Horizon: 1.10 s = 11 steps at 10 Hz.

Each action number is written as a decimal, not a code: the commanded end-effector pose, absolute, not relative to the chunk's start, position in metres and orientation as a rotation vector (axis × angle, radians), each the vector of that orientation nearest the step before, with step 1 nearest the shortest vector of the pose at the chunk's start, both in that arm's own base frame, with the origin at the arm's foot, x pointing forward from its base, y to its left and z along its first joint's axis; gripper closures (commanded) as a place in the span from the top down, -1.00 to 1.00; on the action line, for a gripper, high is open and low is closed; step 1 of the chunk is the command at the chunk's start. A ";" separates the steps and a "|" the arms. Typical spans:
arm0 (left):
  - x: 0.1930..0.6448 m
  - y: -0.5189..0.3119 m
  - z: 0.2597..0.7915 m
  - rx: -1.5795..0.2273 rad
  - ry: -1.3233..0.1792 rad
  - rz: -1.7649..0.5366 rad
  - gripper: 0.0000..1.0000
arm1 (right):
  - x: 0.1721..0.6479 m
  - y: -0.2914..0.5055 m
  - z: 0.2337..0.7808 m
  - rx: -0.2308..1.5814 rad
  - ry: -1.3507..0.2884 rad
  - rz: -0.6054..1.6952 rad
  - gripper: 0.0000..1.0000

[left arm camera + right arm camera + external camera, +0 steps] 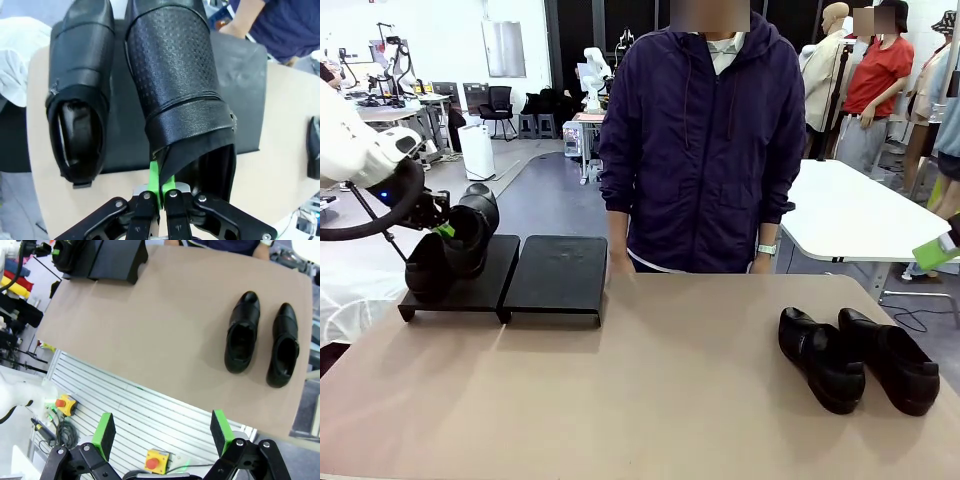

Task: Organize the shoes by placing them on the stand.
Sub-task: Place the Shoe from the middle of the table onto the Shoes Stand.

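Note:
My left gripper (pixel 442 228) is shut on the heel collar of one black shoe (pixel 472 228), holding it tilted over the left part of the black stand (pixel 555 272). In the left wrist view the green pads (pixel 159 176) pinch that shoe (pixel 175 85) at its back rim. A second shoe (pixel 424 270) lies beside it on the stand (pixel 245 90), also seen in the left wrist view (pixel 82 85). Two more shoes (pixel 820 358) (pixel 892 362) lie side by side on the table's right. My right gripper (pixel 162 432) hangs open and empty, high above the table's near edge.
A person in a dark purple jacket (pixel 705 140) stands at the far edge, hands low by the table. The stand's right half (pixel 117 257) is bare. The tan tabletop (pixel 640 390) is open between the stand and the right-hand shoes (pixel 242 332) (pixel 283 345).

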State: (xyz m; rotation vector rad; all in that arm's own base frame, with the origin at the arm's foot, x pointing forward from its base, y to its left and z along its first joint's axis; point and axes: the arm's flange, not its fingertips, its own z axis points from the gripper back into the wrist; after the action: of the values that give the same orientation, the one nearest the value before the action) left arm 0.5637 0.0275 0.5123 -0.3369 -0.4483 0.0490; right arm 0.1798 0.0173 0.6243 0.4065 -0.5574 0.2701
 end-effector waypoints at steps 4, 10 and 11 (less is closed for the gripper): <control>0.557 0.024 0.509 -0.344 -0.433 0.043 -1.00 | 0.180 0.017 0.624 0.437 -0.565 0.285 1.00; 0.598 0.022 0.475 -0.305 -0.451 -0.027 -1.00 | 0.180 0.017 0.624 0.437 -0.565 0.285 1.00; 0.600 0.022 0.470 -0.291 -0.433 -0.028 -1.00 | 0.180 0.017 0.624 0.437 -0.565 0.285 1.00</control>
State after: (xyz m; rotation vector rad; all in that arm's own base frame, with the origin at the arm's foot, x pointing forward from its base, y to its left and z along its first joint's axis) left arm 0.5962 0.0165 0.4646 -0.2990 -0.4179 -0.0006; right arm 0.1798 0.0173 0.6243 0.4065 -0.5574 0.2701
